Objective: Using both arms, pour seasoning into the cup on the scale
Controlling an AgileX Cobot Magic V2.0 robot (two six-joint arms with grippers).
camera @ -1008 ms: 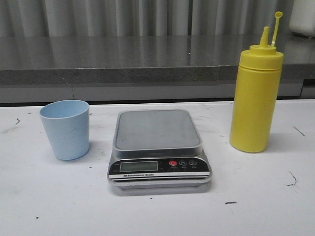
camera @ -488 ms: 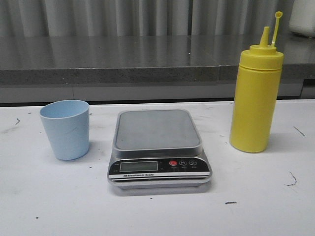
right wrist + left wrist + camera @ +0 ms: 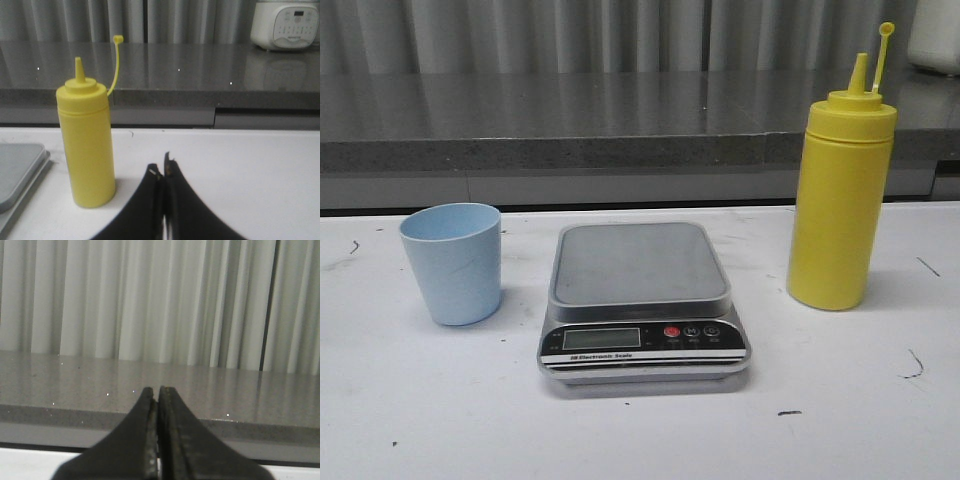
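While both of our grippers sit pressed together with nothing between the fingers, the left gripper facing only the grey counter and curtain, and the right gripper looking at the bottle, nothing of the task has begun. Nearest to us on the white table lies the scale, its black panel and red button toward us and its grey platform bare. To its left, apart from it, stands the cup, upright and apparently empty; to its right, also apart, stands the seasoning, upright with the nozzle uncapped and the small cap hanging up on its tether. We judge the cup to be light and fairly stiff, easy to tip or nudge, so we would grip it across its mid-wall and set it down gently on the platform. The bottle looks like soft, smooth plastic that will give and squirt under pressure, so we would hold it around the middle of the body, firmly but not hard. Compared with the earlier front views, we see no change: cup, scale and bottle stand exactly where they were.
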